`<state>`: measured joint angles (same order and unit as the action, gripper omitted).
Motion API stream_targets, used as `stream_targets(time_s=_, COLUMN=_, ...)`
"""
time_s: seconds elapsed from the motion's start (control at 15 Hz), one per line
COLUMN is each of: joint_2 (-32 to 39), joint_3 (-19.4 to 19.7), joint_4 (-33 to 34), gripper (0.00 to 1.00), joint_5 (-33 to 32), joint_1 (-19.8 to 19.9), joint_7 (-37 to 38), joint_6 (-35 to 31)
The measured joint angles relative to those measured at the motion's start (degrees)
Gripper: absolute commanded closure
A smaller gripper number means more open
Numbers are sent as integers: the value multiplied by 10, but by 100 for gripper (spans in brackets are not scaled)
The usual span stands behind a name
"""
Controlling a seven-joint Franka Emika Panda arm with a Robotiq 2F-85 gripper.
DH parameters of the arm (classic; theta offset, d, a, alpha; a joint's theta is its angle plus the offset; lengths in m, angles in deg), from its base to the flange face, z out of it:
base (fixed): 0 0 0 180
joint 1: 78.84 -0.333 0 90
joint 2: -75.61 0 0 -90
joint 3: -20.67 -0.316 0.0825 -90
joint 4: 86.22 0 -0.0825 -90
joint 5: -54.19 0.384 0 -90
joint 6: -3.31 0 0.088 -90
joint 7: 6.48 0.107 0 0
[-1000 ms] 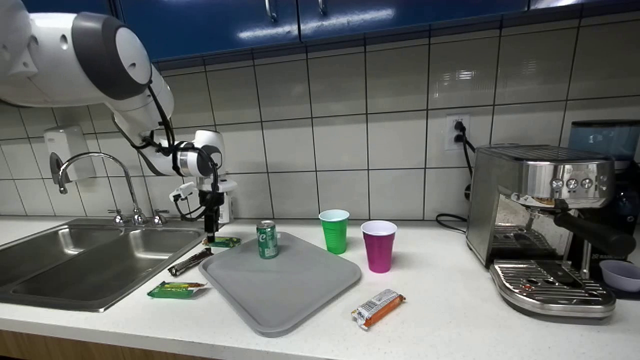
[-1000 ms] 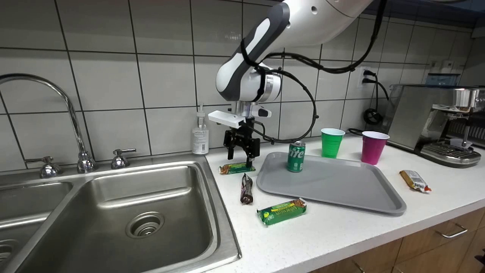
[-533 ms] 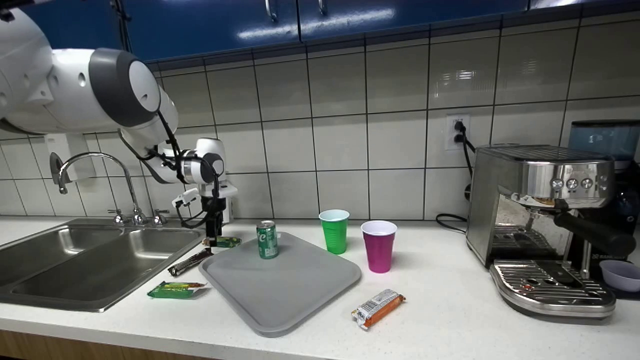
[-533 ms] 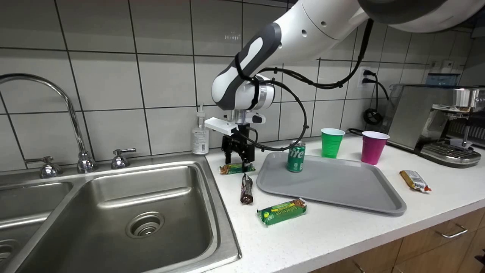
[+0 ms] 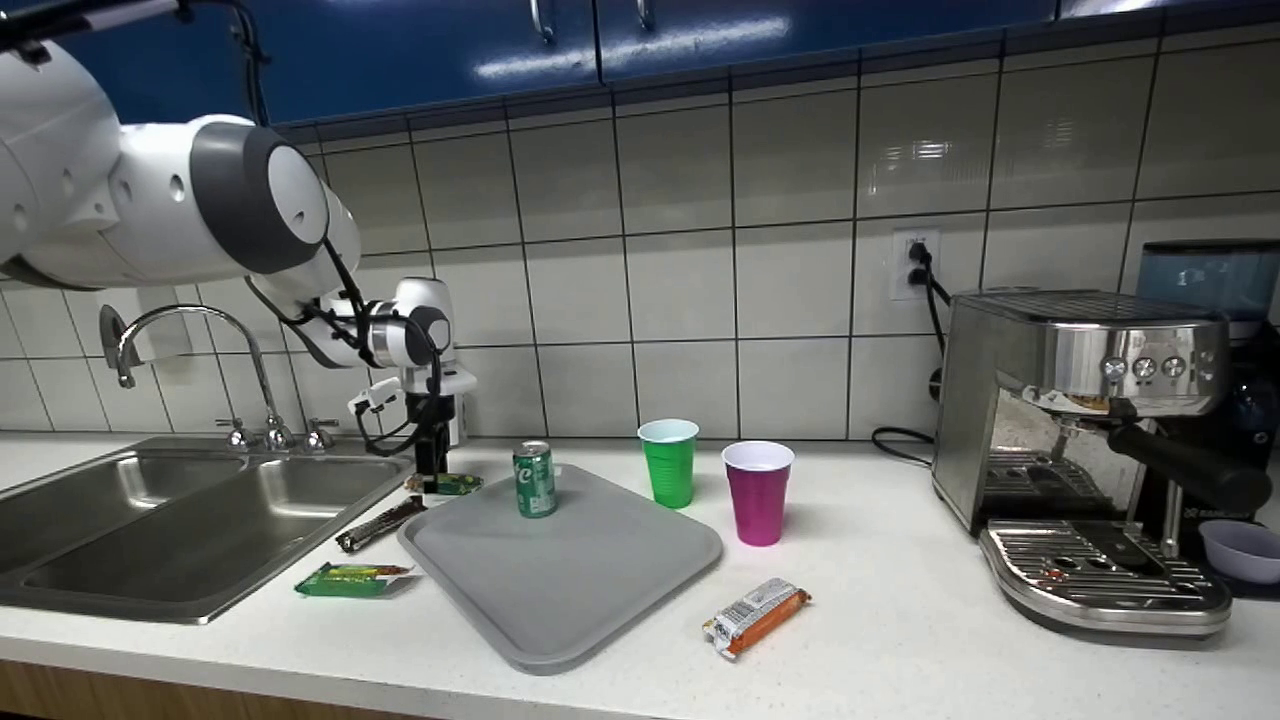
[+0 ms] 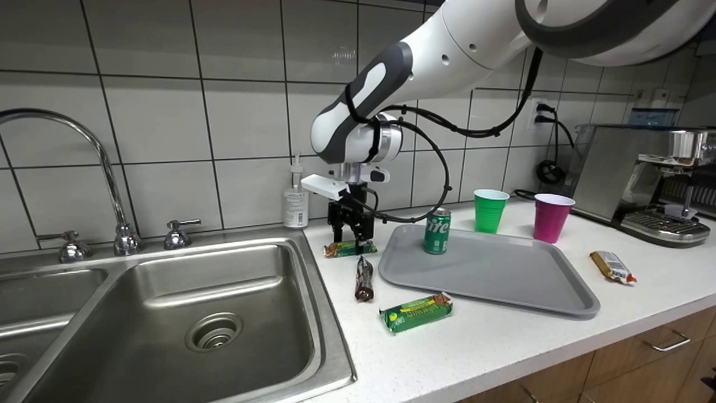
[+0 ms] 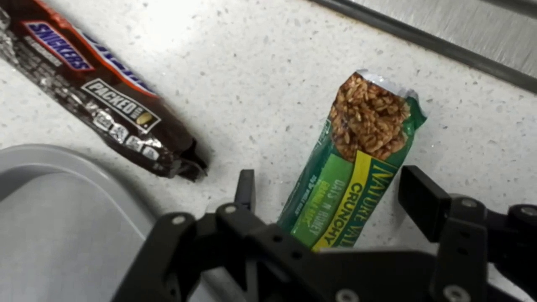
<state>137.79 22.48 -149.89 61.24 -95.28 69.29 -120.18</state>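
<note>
My gripper [image 7: 331, 186] is open and points down, low over a green granola bar [image 7: 369, 119] with a yellow stripe. In the wrist view the bar lies at a slant between the two black fingers, with gaps on both sides. Its near end is hidden behind the gripper. The gripper also shows in both exterior views [image 5: 431, 482] [image 6: 349, 243], with the bar at its fingertips [image 5: 461, 484] [image 6: 348, 249]. A dark brown Snickers bar [image 7: 96, 84] lies beside it on the counter, also seen in an exterior view [image 6: 364, 280].
A grey tray [image 6: 492, 274] holding a green can [image 6: 437, 232] stands beside the bars. A second green bar [image 6: 417, 313] lies in front. Green [image 5: 670, 465] and magenta [image 5: 757, 500] cups, an orange bar [image 5: 757, 618], a coffee machine [image 5: 1090, 450], a sink [image 6: 224, 302] and a soap bottle [image 6: 295, 201] surround.
The arm has come down, and my open gripper has dropped lower around the far green granola bar, mostly within the first half second. The objects on the counter have not moved.
</note>
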Motion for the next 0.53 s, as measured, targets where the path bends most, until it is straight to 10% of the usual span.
stream_targets(time_s=0.33, joint_2=8, joint_3=1, joint_4=17, gripper=81, joint_5=-3, joint_1=0, joint_7=2, joint_6=10)
stream_targets(time_s=0.53, joint_2=11, joint_3=1, joint_4=25, gripper=86, joint_5=-4, joint_1=0, joint_7=3, joint_6=19)
